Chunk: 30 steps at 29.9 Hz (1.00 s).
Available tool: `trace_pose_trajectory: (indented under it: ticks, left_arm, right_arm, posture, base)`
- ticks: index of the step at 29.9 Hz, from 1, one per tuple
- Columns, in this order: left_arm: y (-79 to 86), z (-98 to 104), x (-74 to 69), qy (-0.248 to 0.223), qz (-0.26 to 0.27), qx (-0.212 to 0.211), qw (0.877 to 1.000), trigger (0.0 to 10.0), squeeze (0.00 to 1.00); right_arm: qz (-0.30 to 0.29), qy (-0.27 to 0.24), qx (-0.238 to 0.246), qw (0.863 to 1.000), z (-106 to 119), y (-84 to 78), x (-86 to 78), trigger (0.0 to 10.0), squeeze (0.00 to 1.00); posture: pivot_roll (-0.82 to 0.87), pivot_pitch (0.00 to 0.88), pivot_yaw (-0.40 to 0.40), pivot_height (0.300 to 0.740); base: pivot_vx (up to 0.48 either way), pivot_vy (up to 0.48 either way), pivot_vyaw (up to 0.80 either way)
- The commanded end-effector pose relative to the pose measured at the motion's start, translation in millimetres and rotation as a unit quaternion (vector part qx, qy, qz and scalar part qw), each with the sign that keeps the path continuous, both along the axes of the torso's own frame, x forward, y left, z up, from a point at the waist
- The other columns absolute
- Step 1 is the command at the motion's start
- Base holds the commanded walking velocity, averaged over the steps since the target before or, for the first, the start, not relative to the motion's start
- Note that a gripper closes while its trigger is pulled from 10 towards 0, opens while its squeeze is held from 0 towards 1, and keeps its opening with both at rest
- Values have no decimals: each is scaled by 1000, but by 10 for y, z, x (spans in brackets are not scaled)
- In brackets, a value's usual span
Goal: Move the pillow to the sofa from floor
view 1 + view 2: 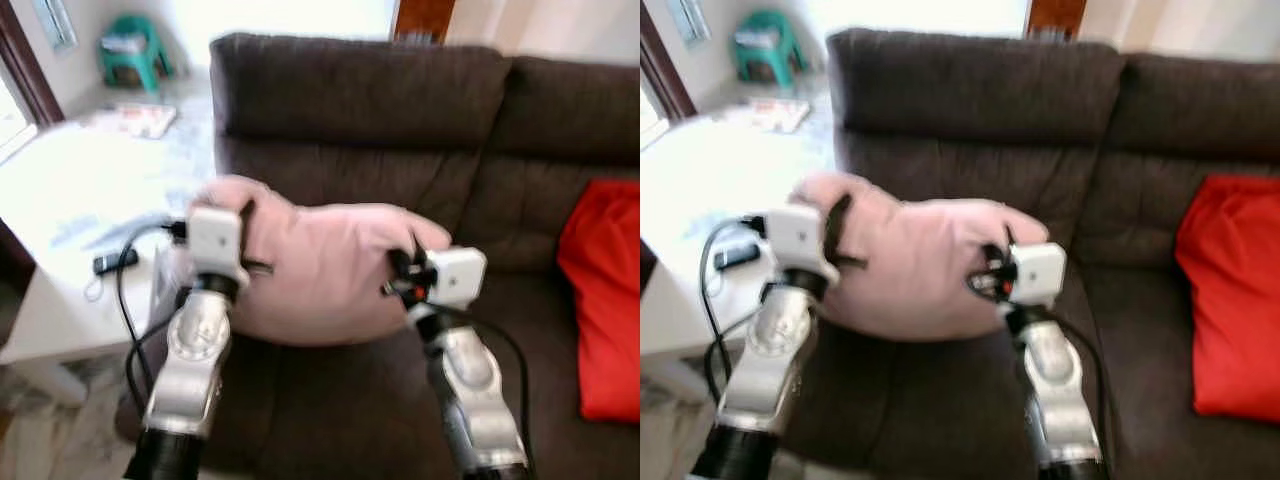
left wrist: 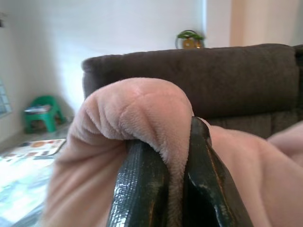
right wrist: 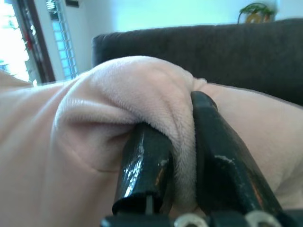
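Observation:
A soft pale pink pillow point(image 1: 320, 270) hangs between my two arms, held up over the seat of the dark brown sofa point(image 1: 400, 110). My left gripper point(image 1: 245, 215) is shut on the pillow's left edge, and the left wrist view shows a fold of plush point(image 2: 142, 109) pinched between the black fingers point(image 2: 137, 189). On the other side my right gripper point(image 1: 400, 270) is shut on the pillow's right edge, with plush point(image 3: 137, 94) squeezed between its fingers point(image 3: 142, 170). The pillow's lower edge is close to the seat cushion point(image 1: 330, 400); contact cannot be judged.
A red cushion point(image 1: 605, 300) leans on the sofa at the right. A white low table point(image 1: 70, 200) with a black remote point(image 1: 115, 262) stands left of the sofa, and papers lie on the floor beyond it. A green stool point(image 1: 135, 50) is at the far left back.

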<state>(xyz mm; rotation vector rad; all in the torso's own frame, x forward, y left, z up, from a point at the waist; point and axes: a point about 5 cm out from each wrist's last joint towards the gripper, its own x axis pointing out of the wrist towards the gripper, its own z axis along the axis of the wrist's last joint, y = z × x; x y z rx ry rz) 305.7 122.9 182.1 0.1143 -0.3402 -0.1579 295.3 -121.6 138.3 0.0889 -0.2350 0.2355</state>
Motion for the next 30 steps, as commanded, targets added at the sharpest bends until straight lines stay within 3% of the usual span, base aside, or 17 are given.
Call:
trace_pose_trajectory:
  ticks: [1, 3, 7, 8, 9, 13, 18, 24, 30]
  left_arm:
    - [-85, 36, -1, 1, -34, -12, 999, 10000, 0]
    - [-91, -44, 10, 37, -53, -31, 997, 10000, 0]
    - [-123, -99, 10, 61, -78, -32, 995, 10000, 0]
    - [-157, -137, 1, 76, -96, -16, 992, 10000, 0]
    - [-249, -221, -42, 108, -147, 19, 983, 10000, 0]
    - [-370, -306, -143, 139, -217, 50, 965, 10000, 0]
    - [-392, -325, -158, 146, -226, 51, 962, 10000, 0]
    - [-440, -272, -204, 163, -270, 46, 948, 10000, 0]
    - [-407, -267, -215, 165, -271, 50, 947, 10000, 0]
  right_arm:
    - [45, -40, 2, 998, 186, 233, 5, 10000, 0]
    - [36, -36, -3, 999, 177, 211, 15, 10000, 0]
    - [28, -32, -8, 999, 168, 192, 29, 10000, 0]
    - [25, -30, -10, 999, 162, 182, 37, 10000, 0]
    - [20, -28, -12, 999, 158, 166, 52, 10000, 0]
    - [16, -29, -15, 999, 167, 150, 76, 10000, 0]
    - [6, -24, -27, 999, 168, 121, 130, 10000, 0]
    - [19, -19, -47, 999, 188, 159, 265, 10000, 0]
    - [32, -13, -53, 998, 179, 224, 306, 10000, 0]
  posture:
    - [-1, 0, -36, 740]
    - [-3, 0, -37, 740]
    - [-3, 0, -37, 740]
    - [-1, 0, -39, 740]
    - [0, 0, -39, 740]
    - [-2, 0, -39, 740]
    - [-3, 0, -41, 740]
    - [3, 0, -46, 740]
    - [10, 0, -50, 740]
  base:
    - [0, 0, 0]
    - [0, 0, 0]
    - [0, 0, 0]
    - [0, 0, 0]
    - [0, 0, 0]
    - [0, 0, 0]
    - [0, 0, 0]
    - [0, 0, 0]
    - [0, 0, 0]
